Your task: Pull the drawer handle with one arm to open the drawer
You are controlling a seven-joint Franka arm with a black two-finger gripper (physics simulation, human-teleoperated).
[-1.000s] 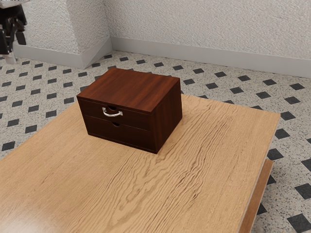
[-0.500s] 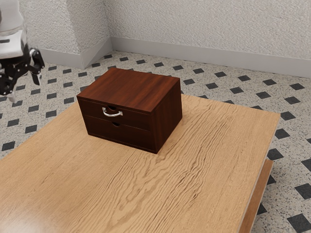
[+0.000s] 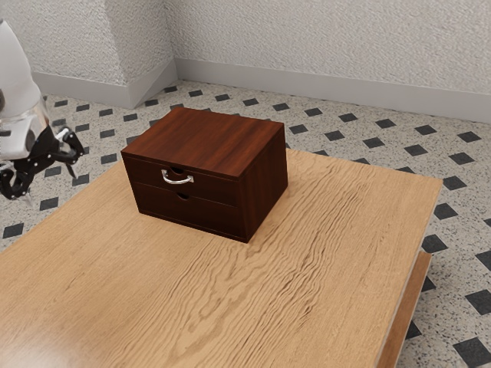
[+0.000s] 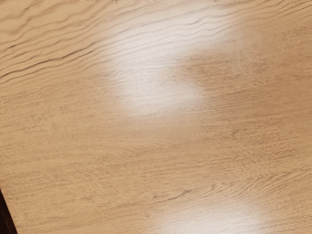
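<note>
Far left, above the floor just off the counter's left edge, the arm's black hand hangs with its jaws apart and nothing between them, well apart from the target. Moving right: a dark wood cabinet sits on the counter at its far-left part, front face turned to the near left, toward the hand. The top drawer looks shut, flush with the face, and carries a small silver bow handle at its middle. The lower drawer shows a notch and no handle. Right of the cabinet is bare wood grain out to the counter's right edge, then checkered floor. Handling guess: the handle is rigid metal, thin and probably slick, so the jaws should close across the middle of the bow, one on each side, not at its ends. The drawer should slide straight out toward the near left. The cabinet looks solid but stands free, so it might drag along the counter if the pull is jerky or off-axis. A level, steady pull seems safest. View difference: the exterior view gives the hand, cabinet, handle and the gap between them. The wrist view looks down on pale counter grain with glare patches, so it gives no cue for lining up on the handle yet.
</note>
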